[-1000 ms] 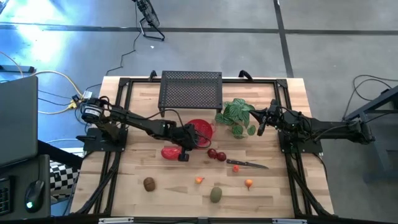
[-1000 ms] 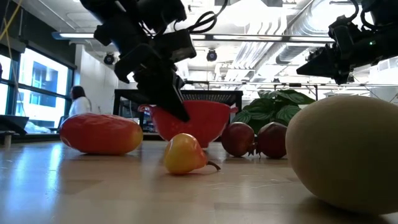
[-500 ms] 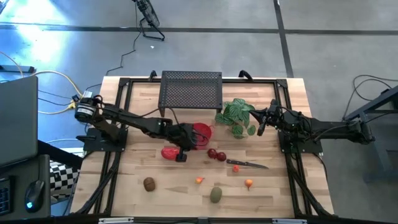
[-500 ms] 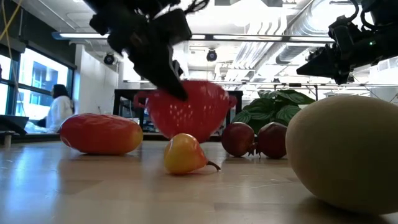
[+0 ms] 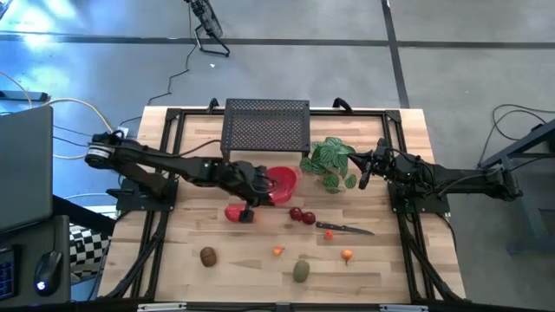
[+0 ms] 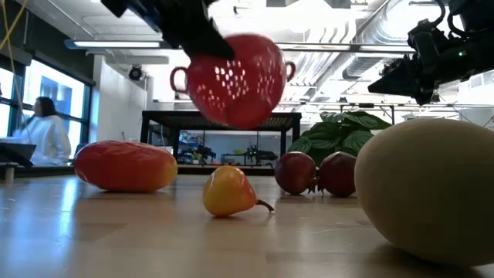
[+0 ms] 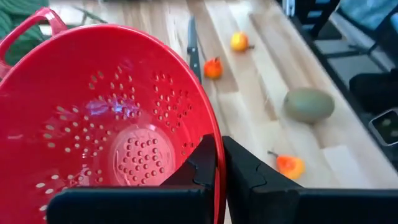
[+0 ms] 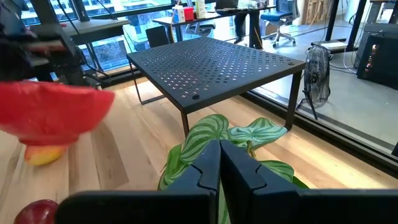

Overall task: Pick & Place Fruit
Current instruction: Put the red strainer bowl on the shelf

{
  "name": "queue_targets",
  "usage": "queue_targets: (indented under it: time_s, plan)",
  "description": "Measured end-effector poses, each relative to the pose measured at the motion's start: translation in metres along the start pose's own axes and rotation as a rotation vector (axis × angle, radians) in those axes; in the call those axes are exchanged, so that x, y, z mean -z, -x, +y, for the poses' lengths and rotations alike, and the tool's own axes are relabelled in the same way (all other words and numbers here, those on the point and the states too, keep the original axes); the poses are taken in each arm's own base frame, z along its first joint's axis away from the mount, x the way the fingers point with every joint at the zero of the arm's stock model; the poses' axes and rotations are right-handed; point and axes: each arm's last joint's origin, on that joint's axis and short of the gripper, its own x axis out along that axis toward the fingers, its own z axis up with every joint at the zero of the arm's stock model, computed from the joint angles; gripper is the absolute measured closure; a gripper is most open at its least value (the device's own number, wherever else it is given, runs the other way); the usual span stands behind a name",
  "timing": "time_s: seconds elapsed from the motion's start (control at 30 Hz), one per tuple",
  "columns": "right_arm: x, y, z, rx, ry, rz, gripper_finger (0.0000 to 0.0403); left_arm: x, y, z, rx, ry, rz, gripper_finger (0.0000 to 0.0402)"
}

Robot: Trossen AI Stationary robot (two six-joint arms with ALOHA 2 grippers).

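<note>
A red colander (image 5: 281,182) hangs in the air over the middle of the table, held by my left gripper (image 5: 257,190); the low view shows the colander (image 6: 235,79) well above the wood. The fruit lies on the table: a red oblong (image 5: 236,213), two dark-red round pieces (image 5: 302,215), a brown oval (image 5: 208,256), an olive-green oval (image 5: 301,270) and tiny orange pieces (image 5: 277,251) (image 5: 347,256). My right gripper (image 5: 362,176) hovers shut above the green plant (image 5: 331,161), touching nothing. My left gripper holds the colander by its rim (image 7: 216,144), on the side away from the loop handle (image 7: 34,25). One finger (image 7: 200,163) is inside the bowl and the other finger (image 7: 244,169) outside. The colander is lifted clear of the table and tilted.
A black-handled knife (image 5: 345,229) lies right of the dark-red pieces. A black mesh stand (image 5: 266,124) sits at the table's far edge, with the plant to its right. A person (image 6: 45,139) stands in the room behind.
My left gripper has risen and drawn a little toward the table's left, staying shut on the colander's rim. The colander has gone from resting on the table to lifted clear above the fruit, tipping as it rose.
</note>
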Motion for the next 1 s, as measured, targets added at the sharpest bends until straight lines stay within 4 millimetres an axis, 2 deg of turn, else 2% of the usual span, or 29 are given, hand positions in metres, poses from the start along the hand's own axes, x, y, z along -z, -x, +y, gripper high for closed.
queue_targets:
  time_s: [0.17, 0.3, 0.47, 0.63, 0.77, 1.0]
  plan:
    - [0.000, 0.000, 0.000, 0.000, 0.000, 0.000, 0.0400, -0.017, 0.023, -0.002, -0.052, -0.008, -0.057, 0.0394]
    - [0.000, 0.000, 0.000, 0.001, 0.000, 0.000, 0.0400, -0.044, 0.042, -0.002, -0.121, -0.059, -0.053, 0.0394]
    - [0.000, 0.000, 0.000, 0.000, 0.000, 0.000, 0.0400, -0.074, 0.066, 0.000, -0.302, -0.146, 0.044, 0.0394]
    - [0.000, 0.000, 0.000, 0.001, 0.000, 0.000, 0.0400, -0.091, 0.089, 0.005, -0.486, -0.205, 0.104, 0.0394]
    - [0.000, 0.000, 0.000, 0.001, 0.000, 0.000, 0.0400, -0.090, 0.098, 0.020, -0.551, -0.173, 0.155, 0.0394]
    - [0.000, 0.000, 0.000, 0.001, 0.000, 0.000, 0.0400, -0.075, 0.105, 0.078, -0.607, 0.006, 0.207, 0.0394]
